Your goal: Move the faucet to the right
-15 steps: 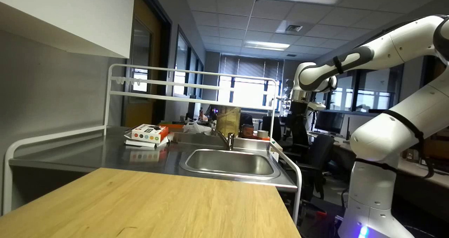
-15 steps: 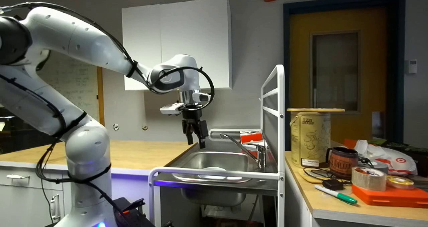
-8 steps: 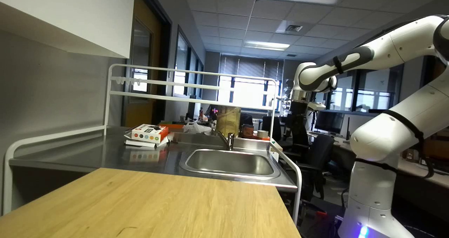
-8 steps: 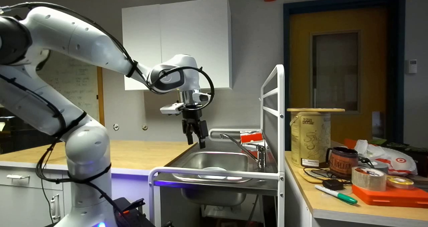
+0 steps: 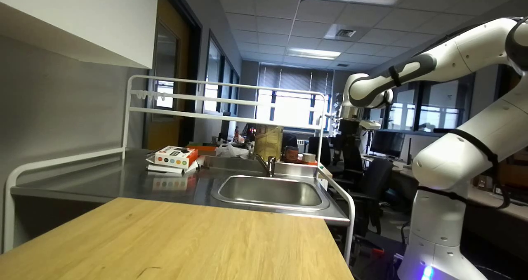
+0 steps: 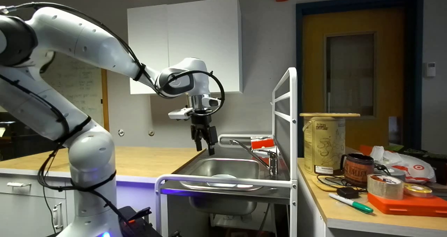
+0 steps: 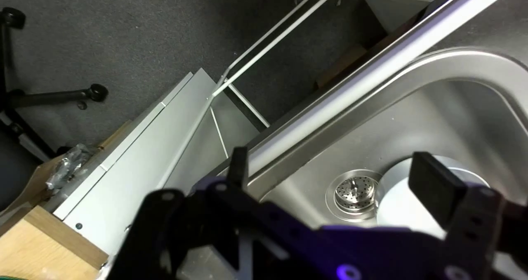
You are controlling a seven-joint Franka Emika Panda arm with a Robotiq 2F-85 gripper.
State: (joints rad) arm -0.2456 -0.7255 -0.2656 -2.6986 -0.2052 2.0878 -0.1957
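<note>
In an exterior view, a grey steel counter (image 6: 227,152) is flanked on the left by a pale wooden tabletop (image 6: 146,158); on the far wall (image 6: 263,48) a white boxy cabinet (image 6: 204,45) is hung. At the right, a tan cylindrical canister (image 6: 324,146) and a dark brown mug (image 6: 358,169) are stood. In the wrist view, a round whitish dish (image 7: 398,208) is seen inside the counter's steel sink basin (image 6: 227,165). The small upright metal faucet (image 6: 273,164) is fixed at the basin's right; to its left the black two-fingered gripper (image 6: 205,149) is seen, its fingers spread apart.
</note>
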